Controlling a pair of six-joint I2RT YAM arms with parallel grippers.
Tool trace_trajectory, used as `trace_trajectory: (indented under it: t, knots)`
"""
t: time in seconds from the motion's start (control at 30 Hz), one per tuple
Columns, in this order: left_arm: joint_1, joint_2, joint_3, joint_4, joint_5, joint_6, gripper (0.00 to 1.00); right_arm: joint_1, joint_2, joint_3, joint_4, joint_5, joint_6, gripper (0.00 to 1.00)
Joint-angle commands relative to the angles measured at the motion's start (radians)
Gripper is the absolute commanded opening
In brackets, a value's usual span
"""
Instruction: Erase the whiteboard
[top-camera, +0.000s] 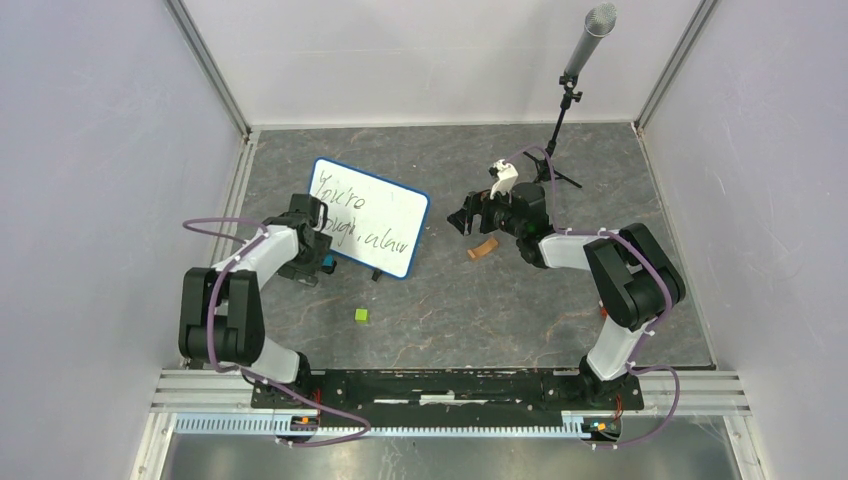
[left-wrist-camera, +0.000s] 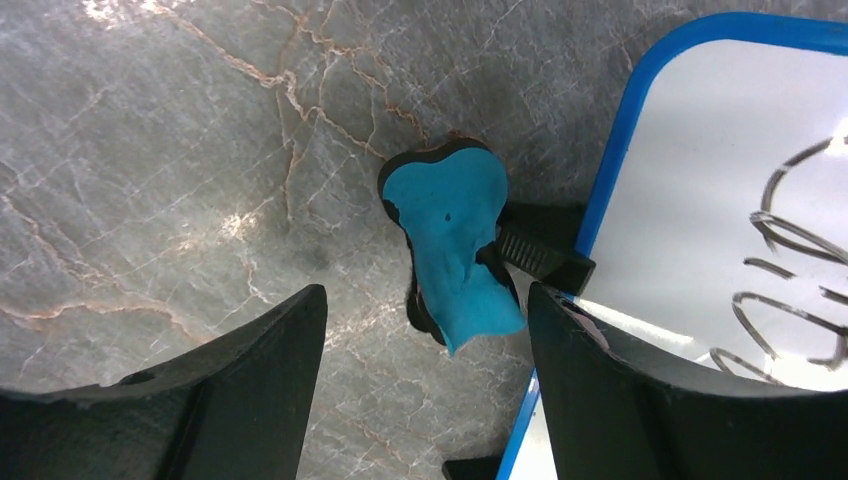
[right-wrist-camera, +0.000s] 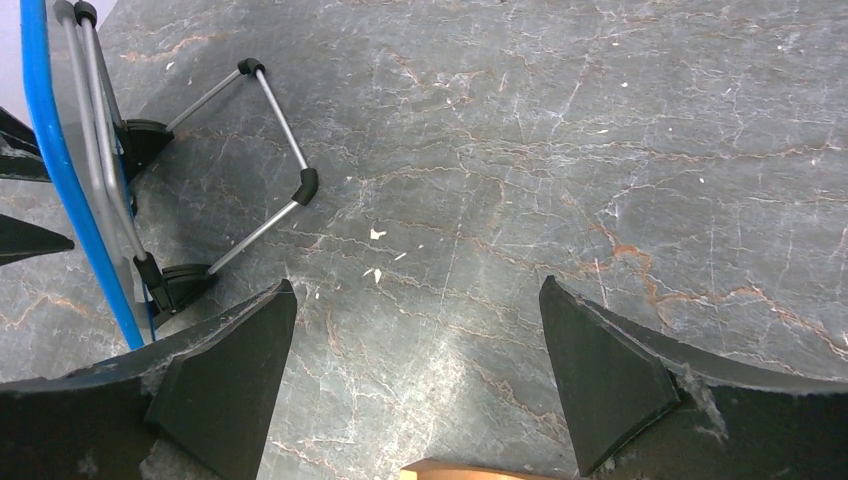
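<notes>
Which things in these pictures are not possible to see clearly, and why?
- Black handwriting on the white, blue-framed whiteboard: small in the top view; cut off by the right edge in the left wrist view.
- Small brown curved object: too small in the top view; cut off by the bottom edge in the right wrist view.
- Blue eraser-like piece: top view, partly under the left gripper.

The marbled table (top-camera: 450, 300) bears the whiteboard (top-camera: 385, 215), blue eraser (left-wrist-camera: 450, 240), green cube (top-camera: 361, 315) and microphone stand (top-camera: 557, 140).
</notes>
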Motion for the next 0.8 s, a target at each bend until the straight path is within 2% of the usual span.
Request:
trace_trajectory:
  t: [0.0, 0.1, 0.3, 0.53, 0.63, 0.77]
  knots:
    - [0.011, 0.051, 0.031, 0.049, -0.018, -0.028, 0.79, -0.009, -0.028, -0.002, 0.052, -0.017, 0.009, 0.98]
    - [0.014, 0.075, 0.025, 0.042, -0.022, -0.015, 0.79, -0.01, -0.027, -0.004, 0.054, -0.018, 0.012, 0.97]
    - [0.015, 0.049, -0.013, 0.024, -0.042, 0.089, 0.68, -0.013, -0.025, -0.004, 0.057, -0.022, 0.019, 0.97]
    - [0.014, -0.082, -0.081, -0.047, -0.108, 0.263, 0.63, -0.016, -0.023, -0.005, 0.059, -0.023, 0.029, 0.98]
    - [0.014, -0.146, -0.123, -0.056, -0.067, 0.307, 0.53, -0.016, -0.02, -0.005, 0.063, -0.026, 0.034, 0.97]
    - [0.015, -0.213, -0.153, -0.058, -0.029, 0.351, 0.52, -0.017, -0.021, -0.012, 0.076, -0.029, 0.041, 0.97]
